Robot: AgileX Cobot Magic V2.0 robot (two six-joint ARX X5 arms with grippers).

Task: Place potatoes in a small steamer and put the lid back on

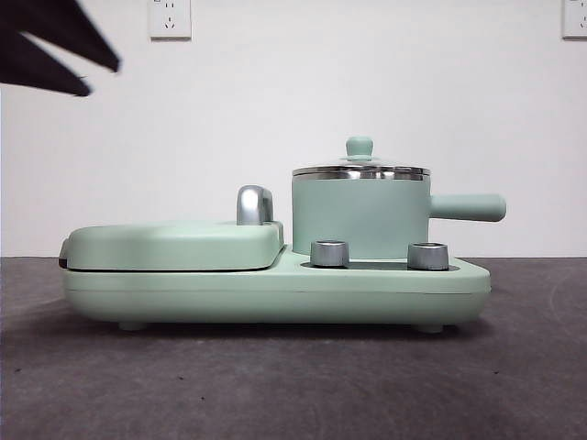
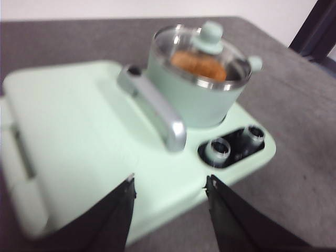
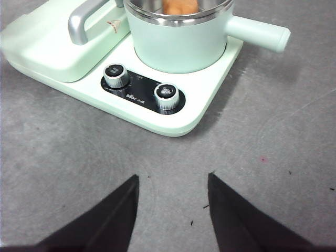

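The mint-green steamer pot (image 1: 359,218) stands on the right side of the green cooker base, its straight handle (image 1: 468,207) pointing right. The glass lid (image 1: 359,169) with its green knob sits on the pot. Through the lid in the left wrist view I see the orange-brown potato (image 2: 198,64) inside the pot (image 2: 197,100); the right wrist view shows its top (image 3: 180,6) too. My left gripper (image 2: 169,185) is open and empty above the griddle side; it shows as black tips (image 1: 101,77) at the top left. My right gripper (image 3: 172,178) is open and empty over the table in front of the cooker.
The flat green griddle cover (image 1: 174,243) with a chrome handle (image 1: 254,204) fills the cooker's left half. Two steel knobs (image 1: 330,253) (image 1: 427,256) sit on the base (image 1: 275,293) in front of the pot. Grey table (image 1: 293,385) surrounds the cooker.
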